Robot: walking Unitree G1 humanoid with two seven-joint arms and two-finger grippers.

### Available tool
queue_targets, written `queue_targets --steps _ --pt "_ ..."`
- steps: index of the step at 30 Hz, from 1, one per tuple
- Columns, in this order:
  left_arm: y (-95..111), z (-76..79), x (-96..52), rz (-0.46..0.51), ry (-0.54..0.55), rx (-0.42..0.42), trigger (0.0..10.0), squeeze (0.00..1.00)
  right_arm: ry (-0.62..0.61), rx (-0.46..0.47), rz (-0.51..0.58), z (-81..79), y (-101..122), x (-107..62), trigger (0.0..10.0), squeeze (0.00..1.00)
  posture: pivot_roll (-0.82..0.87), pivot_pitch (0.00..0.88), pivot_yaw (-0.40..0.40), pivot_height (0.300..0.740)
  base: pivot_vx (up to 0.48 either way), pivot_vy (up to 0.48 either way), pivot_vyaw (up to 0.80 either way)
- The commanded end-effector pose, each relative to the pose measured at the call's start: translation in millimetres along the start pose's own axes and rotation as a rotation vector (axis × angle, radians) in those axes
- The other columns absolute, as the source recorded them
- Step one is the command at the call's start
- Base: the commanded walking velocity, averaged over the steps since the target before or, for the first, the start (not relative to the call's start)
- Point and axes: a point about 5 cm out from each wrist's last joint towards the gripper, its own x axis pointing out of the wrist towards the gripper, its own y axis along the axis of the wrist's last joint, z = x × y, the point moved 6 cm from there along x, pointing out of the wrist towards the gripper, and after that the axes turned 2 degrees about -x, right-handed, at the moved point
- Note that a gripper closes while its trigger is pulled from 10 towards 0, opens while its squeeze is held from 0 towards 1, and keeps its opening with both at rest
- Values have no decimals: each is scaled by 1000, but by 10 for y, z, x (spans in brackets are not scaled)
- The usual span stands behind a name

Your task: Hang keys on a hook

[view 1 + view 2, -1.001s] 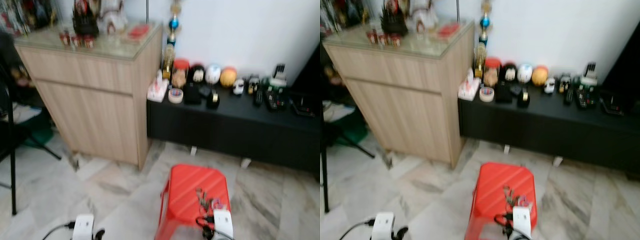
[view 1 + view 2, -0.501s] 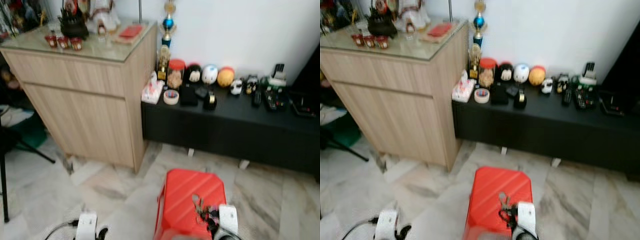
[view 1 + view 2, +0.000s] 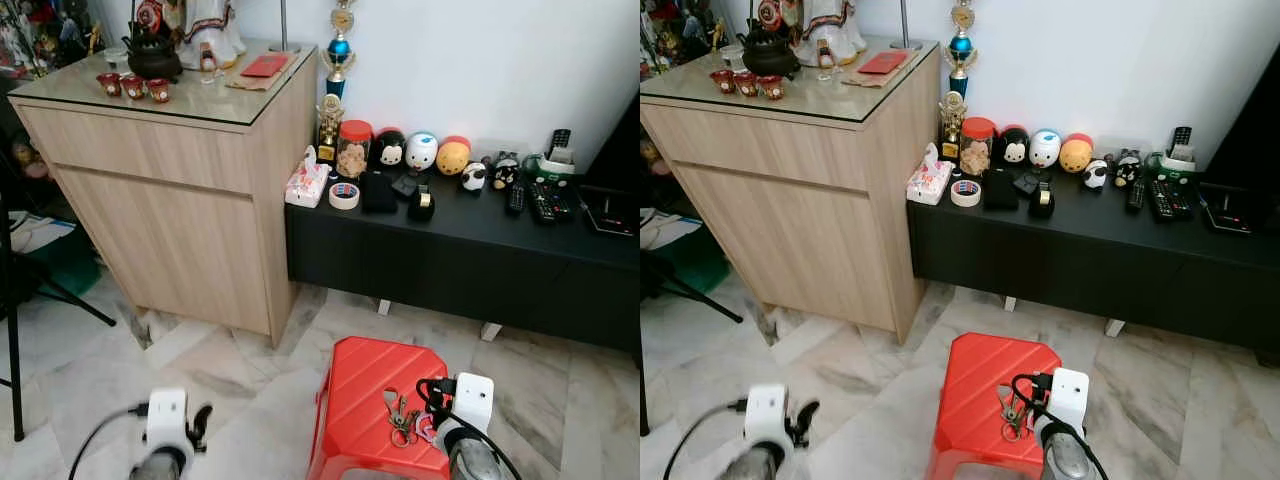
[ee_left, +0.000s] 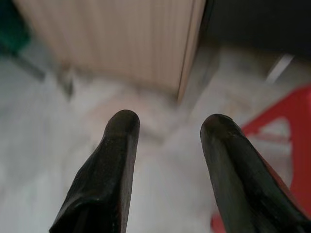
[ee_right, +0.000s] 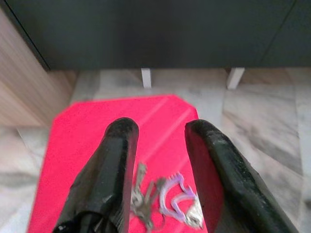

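Head view: the keys lie loose on the red stool, just left of the right hand — placed for an easy pickup.

Right wrist view: its fingers spread, straddling the keys, gripping nothing.

Left wrist view: left hand spread, moving over floor.

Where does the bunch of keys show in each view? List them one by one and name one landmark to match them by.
Left eye view: the bunch of metal keys with a purple fob lies near the front right of the red plastic stool.
Right eye view: same spot.
Right wrist view: on the stool, between the two black fingers of the open right gripper.
Left wrist view: not in it.
Shared landmark: the red stool.
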Motion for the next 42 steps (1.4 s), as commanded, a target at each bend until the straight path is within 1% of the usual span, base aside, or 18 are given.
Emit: queue_targets --steps 1,2,5,6,8,9,10,11,12,16,19,26,27,31,35,37,39,42 --pt "88 1 18 40 3 -20 10000 0 9 11 31 -16 68 10 10000 0 59 0 -55 740 0 0 0" --pt "171 27 35 76 -5 -30 10000 0 15 5 38 -30 75 6 10000 0 55 0 -57 740 0 0 0" --pt "291 77 49 132 -23 -39 10000 0 22 -14 69 -51 118 -3 10000 0 56 0 -60 740 0 0 0" --pt "356 106 37 170 -36 -39 10000 0 35 -25 102 -80 166 -15 10000 0 55 0 -62 740 0 0 0" --pt "378 130 10 195 -45 -38 10000 0 45 -20 121 -96 186 -30 10000 0 55 0 -69 740 0 0 0" --pt "368 168 -62 224 -61 -26 10000 0 42 -11 139 -90 192 -56 10000 0 59 0 -73 740 0 0 0" --pt "368 168 -62 224 -61 -26 10000 0 42 -11 139 -90 192 -56 10000 0 59 0 -73 740 0 0 0" --pt "339 184 -124 237 -63 -24 10000 0 40 -11 152 -89 193 -80 10000 0 68 0 -81 740 0 0 0" --pt "315 174 -151 238 -52 -34 10000 0 39 -15 158 -92 196 -90 10000 0 71 0 -84 740 0 0 0" --pt "319 180 -149 239 -52 -39 10000 0 42 -23 164 -105 209 -88 10000 0 67 0 -84 740 0 0 0" --pt "383 216 -116 250 -64 -35 10000 0 43 -25 177 -106 249 -81 10000 0 68 0 -85 740 0 0 0" --pt "477 212 -93 271 -63 -32 10000 0 42 -40 179 -109 291 -58 10000 0 67 0 -85 740 0 0 0" --pt "487 201 -87 272 -61 -30 10000 0 38 -59 157 -109 264 -46 10000 0 66 0 -84 730 0 0 0" --pt "492 202 -79 269 -61 -29 10000 0 37 -60 153 -108 260 -44 10000 0 68 0 -85 700 0 0 0" --pt "501 213 -71 267 -64 -29 10000 0 38 -66 144 -109 249 -41 10000 0 68 0 -85 680 0 0 0" --pt "505 221 -64 265 -65 -30 10000 0 40 -68 140 -117 246 -37 10000 0 67 0 -86 660 0 0 0" --pt "505 221 -62 264 -65 -30 10000 0 41 -70 137 -123 243 -35 10000 0 67 0 -85 650 0 0 0" --pt "484 228 -56 252 -66 -27 10000 0 60 -78 146 -155 245 -46 10000 0 69 0 -86 650 0 0 0"
